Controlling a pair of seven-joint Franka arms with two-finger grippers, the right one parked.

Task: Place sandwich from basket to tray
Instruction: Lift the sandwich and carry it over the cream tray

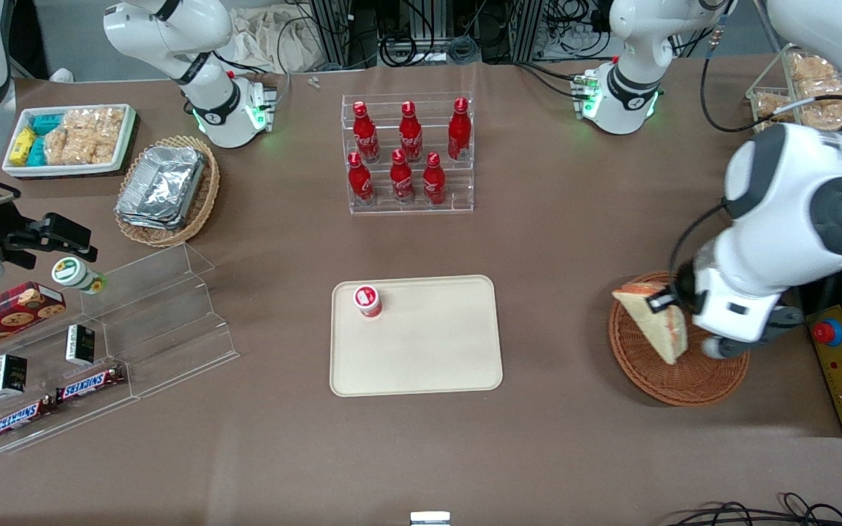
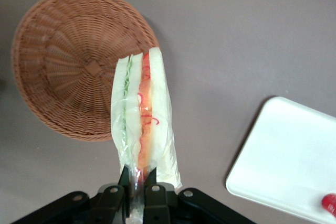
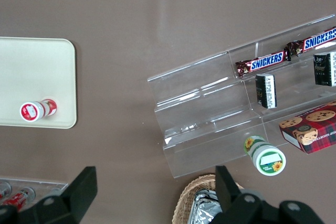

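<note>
The working arm is built of glossy white rounded shells with dark grey bands and a large dark grey disc cap at its joints, and a black cable loops down beside its wrist. Its hand point(image 1: 673, 310) is black, with flat matte links carrying small round silver screws and two narrow dark fingers point(image 2: 150, 178). The arm's white domed base point(image 1: 622, 98) glows green at its foot, with black cables trailing from it.

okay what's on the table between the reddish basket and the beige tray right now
Nothing but bare brown tabletop, as the front view shows. The hand is shut on the sandwich, held above the basket; the tray carries a small red-capped bottle.
</note>
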